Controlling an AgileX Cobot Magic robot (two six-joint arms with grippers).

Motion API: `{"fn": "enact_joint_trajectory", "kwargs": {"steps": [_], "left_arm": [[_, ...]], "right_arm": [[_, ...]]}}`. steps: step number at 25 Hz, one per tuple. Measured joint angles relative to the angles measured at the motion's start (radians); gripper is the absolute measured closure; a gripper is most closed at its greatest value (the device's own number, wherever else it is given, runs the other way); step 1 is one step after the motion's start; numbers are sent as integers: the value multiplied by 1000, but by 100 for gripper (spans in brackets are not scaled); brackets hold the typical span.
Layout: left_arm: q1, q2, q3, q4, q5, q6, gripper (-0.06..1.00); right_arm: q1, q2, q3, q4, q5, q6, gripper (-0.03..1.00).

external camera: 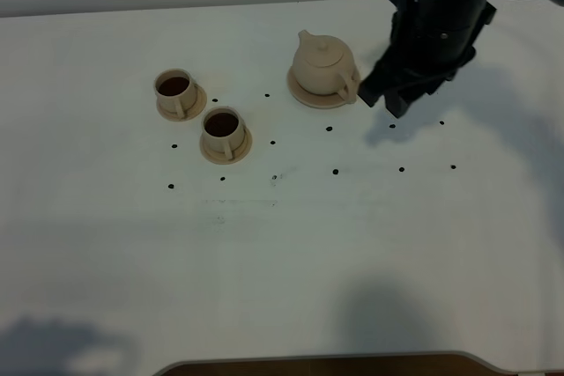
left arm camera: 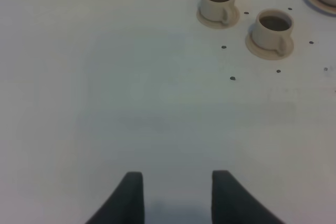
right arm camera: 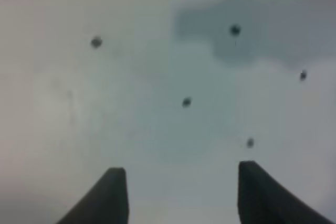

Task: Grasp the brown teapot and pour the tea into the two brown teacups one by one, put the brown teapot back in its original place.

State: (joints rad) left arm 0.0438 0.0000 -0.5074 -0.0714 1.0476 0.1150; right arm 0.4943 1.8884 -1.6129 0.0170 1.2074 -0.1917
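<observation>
The pale tan brown teapot (external camera: 324, 66) stands upright on its round saucer (external camera: 308, 96) at the back middle of the white table. The two brown teacups (external camera: 175, 90) (external camera: 223, 129) stand on saucers to its left, each holding dark tea (external camera: 174, 85). They also show in the left wrist view (left arm camera: 218, 2) (left arm camera: 273, 31). My right gripper (external camera: 385, 99) is open and empty, just right of the teapot's handle and apart from it. In the right wrist view the right gripper (right arm camera: 178, 192) shows only bare table. My left gripper (left arm camera: 177, 195) is open and empty, far from the cups.
The white table (external camera: 282, 253) carries several small black dots (external camera: 335, 171) around the cups and teapot. The right arm (external camera: 441, 15) hangs over the back right. A brown edge (external camera: 317, 365) runs along the front.
</observation>
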Motion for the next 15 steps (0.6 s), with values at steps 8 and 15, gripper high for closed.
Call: {"fn": "enact_joint_trajectory", "kwargs": {"steps": [8,15], "left_arm": [[0,0,0,0,0,0,61],[0,0,0,0,0,0,61]], "right_arm": [[0,-425,442,32,9,0,51],[1,-825,791,66,10,0,51]]}}
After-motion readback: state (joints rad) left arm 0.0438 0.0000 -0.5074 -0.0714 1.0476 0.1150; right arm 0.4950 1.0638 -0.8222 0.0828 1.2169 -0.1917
